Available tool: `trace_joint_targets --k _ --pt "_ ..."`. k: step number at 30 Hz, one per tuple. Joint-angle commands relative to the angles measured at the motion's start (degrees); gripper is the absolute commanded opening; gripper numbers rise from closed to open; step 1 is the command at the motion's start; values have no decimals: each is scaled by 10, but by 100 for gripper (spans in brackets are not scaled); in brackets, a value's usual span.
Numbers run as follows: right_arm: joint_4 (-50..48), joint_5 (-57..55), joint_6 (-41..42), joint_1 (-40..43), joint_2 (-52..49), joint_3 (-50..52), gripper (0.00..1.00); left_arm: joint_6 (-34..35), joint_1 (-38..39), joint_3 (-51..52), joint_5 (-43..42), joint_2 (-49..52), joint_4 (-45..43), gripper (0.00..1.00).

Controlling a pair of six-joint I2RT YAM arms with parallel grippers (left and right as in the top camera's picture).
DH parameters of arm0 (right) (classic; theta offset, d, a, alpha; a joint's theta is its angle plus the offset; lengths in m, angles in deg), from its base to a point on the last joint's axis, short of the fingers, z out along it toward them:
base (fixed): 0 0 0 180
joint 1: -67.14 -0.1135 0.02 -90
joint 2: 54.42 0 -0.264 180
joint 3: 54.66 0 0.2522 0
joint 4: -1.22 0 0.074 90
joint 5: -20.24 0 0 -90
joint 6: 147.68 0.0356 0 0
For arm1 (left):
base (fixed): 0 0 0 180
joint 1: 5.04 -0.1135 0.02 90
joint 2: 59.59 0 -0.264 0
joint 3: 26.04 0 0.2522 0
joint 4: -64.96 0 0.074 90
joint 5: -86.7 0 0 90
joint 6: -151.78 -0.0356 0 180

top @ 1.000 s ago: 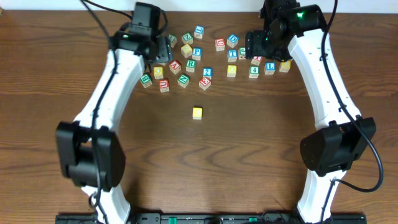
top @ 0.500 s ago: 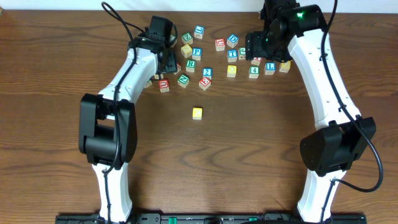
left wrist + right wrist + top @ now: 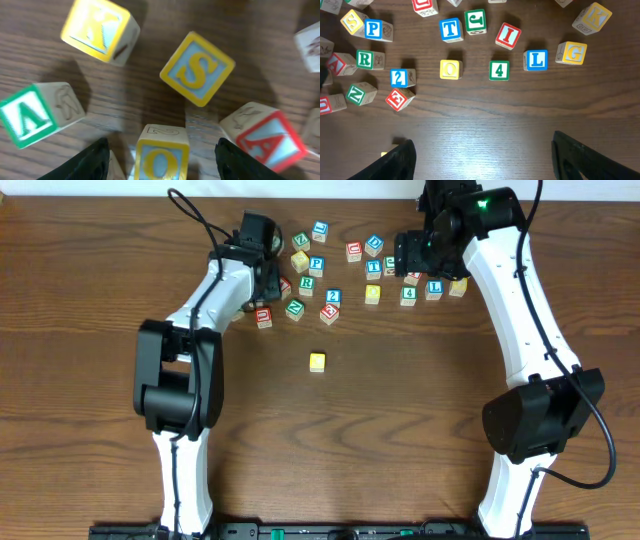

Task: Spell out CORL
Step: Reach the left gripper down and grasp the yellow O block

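Note:
Letter blocks lie scattered at the table's far side. My left gripper (image 3: 262,277) (image 3: 161,146) is open and low over the cluster's left part, with a yellow O block (image 3: 161,156) between its jaws and a gap on each side. A yellow S block (image 3: 197,68) and a red A block (image 3: 265,137) lie just beyond. My right gripper (image 3: 413,256) (image 3: 482,142) is open and empty above bare wood. Below it are a green R block (image 3: 366,59), a second yellow O block (image 3: 451,69) and a blue L block (image 3: 536,59). A red U block (image 3: 353,251) lies further back.
A lone yellow block (image 3: 317,361) sits apart at mid-table; its letter cannot be read. Other blocks crowd the cluster: K (image 3: 99,30), V (image 3: 30,115), T (image 3: 451,28), 4 (image 3: 499,70), G (image 3: 571,52). The table's back edge (image 3: 330,190) is just behind the blocks.
My left arm has swung right and its gripper has moved in over the left part of the cluster. The right arm and the blocks have not moved.

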Motion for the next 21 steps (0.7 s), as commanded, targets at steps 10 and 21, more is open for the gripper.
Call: trace_joint_targets --k 10,21 --pt "3 3 -7 1 15 -10 82 -9 -1 -9 7 18 -5 41" --pt "3 3 -7 1 15 -10 84 -9 -1 -9 7 7 -6 21"
